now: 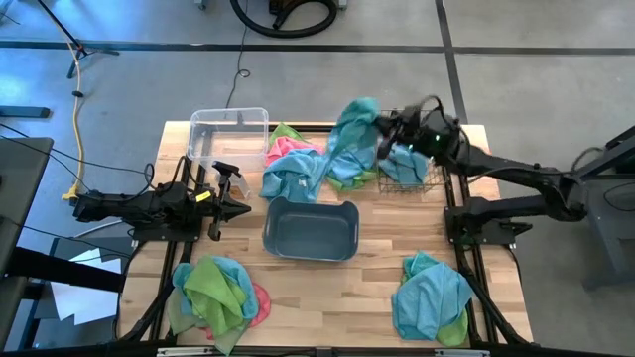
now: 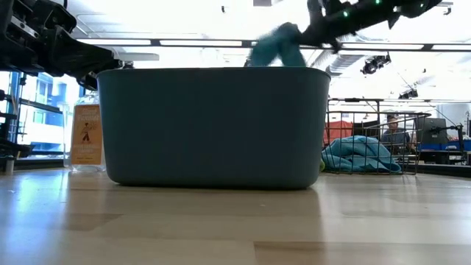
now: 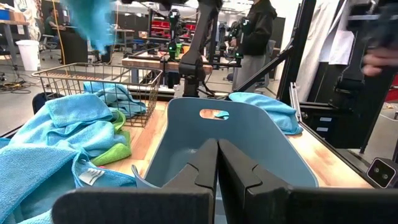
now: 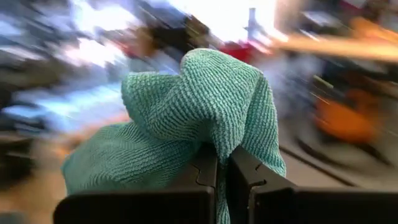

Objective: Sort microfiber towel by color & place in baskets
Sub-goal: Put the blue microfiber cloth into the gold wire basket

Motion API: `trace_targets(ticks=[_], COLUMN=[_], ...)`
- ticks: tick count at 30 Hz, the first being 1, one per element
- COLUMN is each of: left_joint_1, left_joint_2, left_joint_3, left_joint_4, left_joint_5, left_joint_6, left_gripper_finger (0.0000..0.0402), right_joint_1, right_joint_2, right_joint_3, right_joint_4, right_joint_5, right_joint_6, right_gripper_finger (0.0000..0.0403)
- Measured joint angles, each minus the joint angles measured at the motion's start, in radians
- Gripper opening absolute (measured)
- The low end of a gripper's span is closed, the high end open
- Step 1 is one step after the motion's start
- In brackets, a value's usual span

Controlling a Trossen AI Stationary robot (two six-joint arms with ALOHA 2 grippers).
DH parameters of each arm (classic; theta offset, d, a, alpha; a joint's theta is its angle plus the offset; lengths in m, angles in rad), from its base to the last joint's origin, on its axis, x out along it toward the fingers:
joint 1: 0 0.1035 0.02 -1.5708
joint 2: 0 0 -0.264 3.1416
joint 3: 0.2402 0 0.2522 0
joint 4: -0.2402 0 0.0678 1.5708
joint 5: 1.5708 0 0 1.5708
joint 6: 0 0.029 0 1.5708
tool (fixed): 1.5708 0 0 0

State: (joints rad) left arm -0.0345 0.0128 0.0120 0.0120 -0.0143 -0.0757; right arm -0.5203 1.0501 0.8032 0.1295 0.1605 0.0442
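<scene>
Right gripper point(image 1: 382, 139) pinching a blue towel point(image 1: 352, 134) above the wire basket point(image 1: 409, 177).
Towel is hanging lengthwise downward; left gripper point(image 1: 238, 203), pressed together, is waiting beside the grey-blue tub point(image 1: 310, 230).

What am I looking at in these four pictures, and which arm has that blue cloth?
It is a table with two dark robot arms, filmed from overhead, from tabletop height, and from a camera on each wrist. The right gripper is shut on a blue towel, lifted near the wire-mesh basket, which already holds a blue cloth. The left gripper waits shut and empty at the table's left, pointing at the grey-blue tub. A clear bin stands at the far left. Towel piles of blue, green and pink lie in the middle and at both near corners.
</scene>
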Motion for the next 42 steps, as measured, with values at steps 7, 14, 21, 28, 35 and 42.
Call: trace_targets(ticks=[7,14,21,28,35,42], left_joint_1=[0.000,0.000,0.000,0.000,0.000,0.000], left_joint_2=[0.000,0.000,0.000,0.000,0.000,0.000], left_joint_3=[0.000,0.000,0.000,0.000,0.000,0.000], left_joint_4=[0.000,0.000,0.000,0.000,0.000,0.000], left_joint_5=[0.000,0.000,0.000,0.000,0.000,0.000], left_joint_6=[0.000,0.000,0.000,0.000,0.000,0.000], left_gripper_finger=[0.0000,0.0000,0.0000,0.0000,0.0000,0.0000], right_joint_1=[-0.181,-0.341,-0.370,-0.339,-0.339,-0.341], right_joint_2=[0.023,0.108,0.221,0.370,0.507,0.564], right_joint_3=[0.204,0.231,0.228,0.228,0.228,0.228], right_joint_4=[-0.588,-0.861,-0.942,-0.915,-0.918,-0.918], right_joint_5=[0.098,0.160,0.085,-0.053,-0.072,-0.117], right_joint_6=[-0.078,-0.105,-0.093,-0.097,-0.105,-0.157], right_gripper_finger=[0.0000,0.0000,0.0000,0.0000,0.0000,0.0040])
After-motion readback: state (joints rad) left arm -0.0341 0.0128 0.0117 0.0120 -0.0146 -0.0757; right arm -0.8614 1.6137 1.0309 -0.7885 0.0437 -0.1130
